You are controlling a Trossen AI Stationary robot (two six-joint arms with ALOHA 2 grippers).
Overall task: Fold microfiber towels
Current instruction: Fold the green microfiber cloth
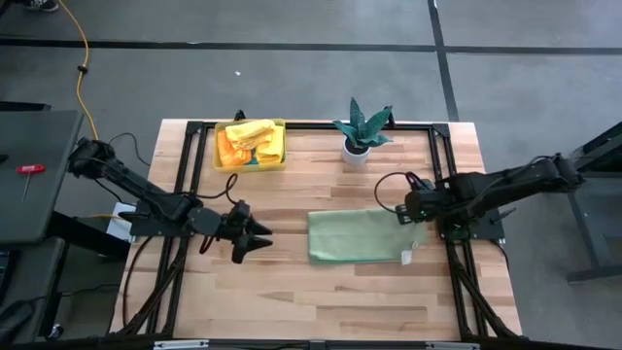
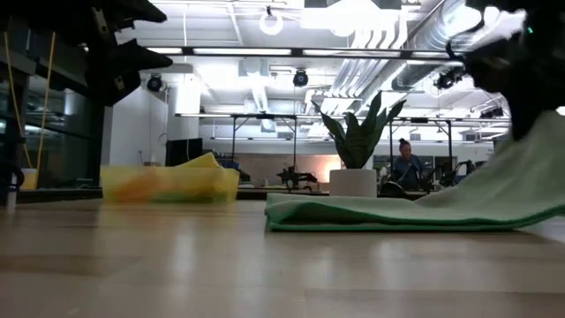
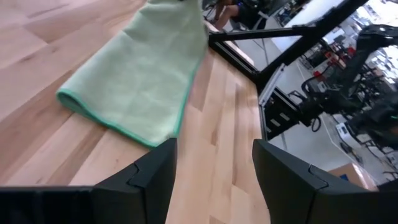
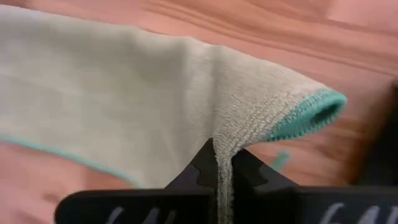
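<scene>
Potted plant (image 1: 361, 129) at table's (image 1: 292, 292) far edge; yellow bin (image 1: 278, 160) beside it; person (image 2: 407, 164) in room behind.

No legible text, label or number anywhere.

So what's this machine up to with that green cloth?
It is folding towels. The right gripper has its fingers pinched on one edge of the light green towel, which lies folded near the middle of the table, and lifts that edge slightly. The left gripper hovers open just beside the towel's other end, touching nothing. More towels sit in the yellow bin at the back, beside a potted plant.
</scene>
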